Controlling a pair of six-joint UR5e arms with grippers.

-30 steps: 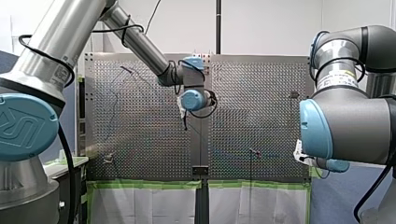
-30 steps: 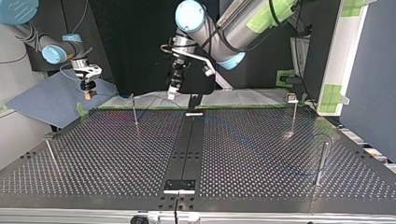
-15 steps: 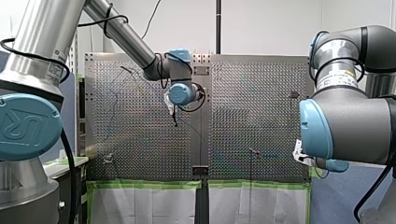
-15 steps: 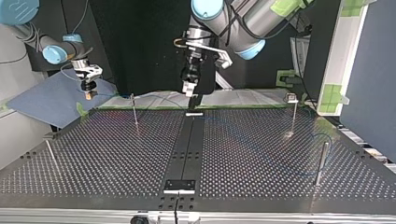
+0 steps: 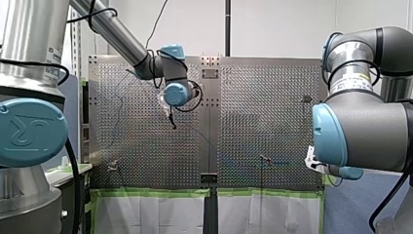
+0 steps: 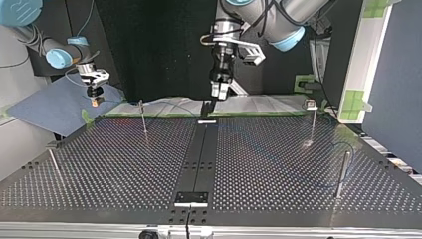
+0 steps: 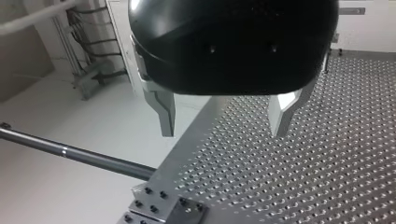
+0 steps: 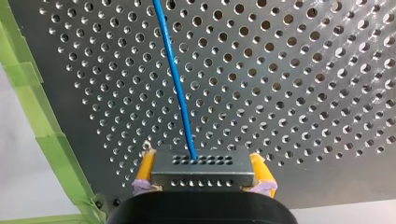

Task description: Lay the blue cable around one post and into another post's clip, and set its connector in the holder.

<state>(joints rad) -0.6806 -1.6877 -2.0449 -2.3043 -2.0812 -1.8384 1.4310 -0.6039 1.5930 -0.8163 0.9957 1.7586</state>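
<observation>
Currently my right end effector (image 8: 203,163) clamps the rigid connector (image 8: 203,173) sidewise; blue cable (image 8: 175,79) looks light, limp. My left end effector (image 7: 224,119) gapes, empty.

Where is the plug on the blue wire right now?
The connector sits clamped in the jaws of my right gripper, near the green-taped table edge, at the top view's far left.

A black centre strip (image 6: 199,154) on the perforated metal table (image 6: 298,169) is flanked by thin metal posts (image 6: 144,122). The left gripper (image 6: 219,93) is hung beside the strip; a grey connector block (image 8: 201,170) is held in the right gripper (image 6: 94,101) beyond the table's edge.
</observation>
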